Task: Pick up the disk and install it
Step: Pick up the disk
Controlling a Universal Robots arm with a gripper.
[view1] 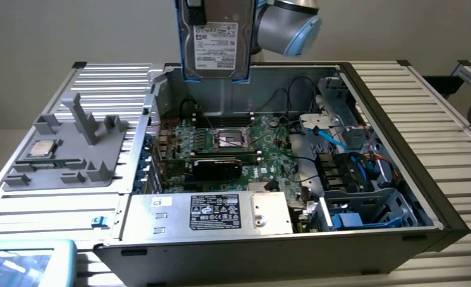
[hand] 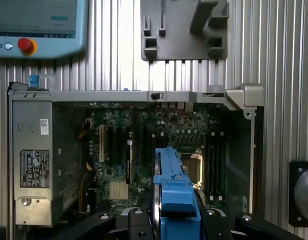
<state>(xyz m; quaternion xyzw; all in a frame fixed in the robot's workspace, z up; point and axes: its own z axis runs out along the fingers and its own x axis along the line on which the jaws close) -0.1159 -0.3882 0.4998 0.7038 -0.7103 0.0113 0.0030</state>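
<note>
Above open case (view1: pixel 395 197), over rear of motherboard (view1: pixel 243 149): gripper (hand: pixel 176 222), jaws roughly half apart, clamped on disk (view1: pixel 214 45) across its blue carrier. 1 black finger (hand: pixel 209 225) on each of 2 sides. Disk hangs clear of case, upright, long axis vertical, labelled face toward exterior camera, lower short edge pointing down into case. Wrist view: disk seen edge-on, blue carrier foremost. Power supply (view1: pixel 211 212) at near edge of case in exterior view. CPU fixture (view1: pixel 67 149) beside case, on exterior view's left.
</note>
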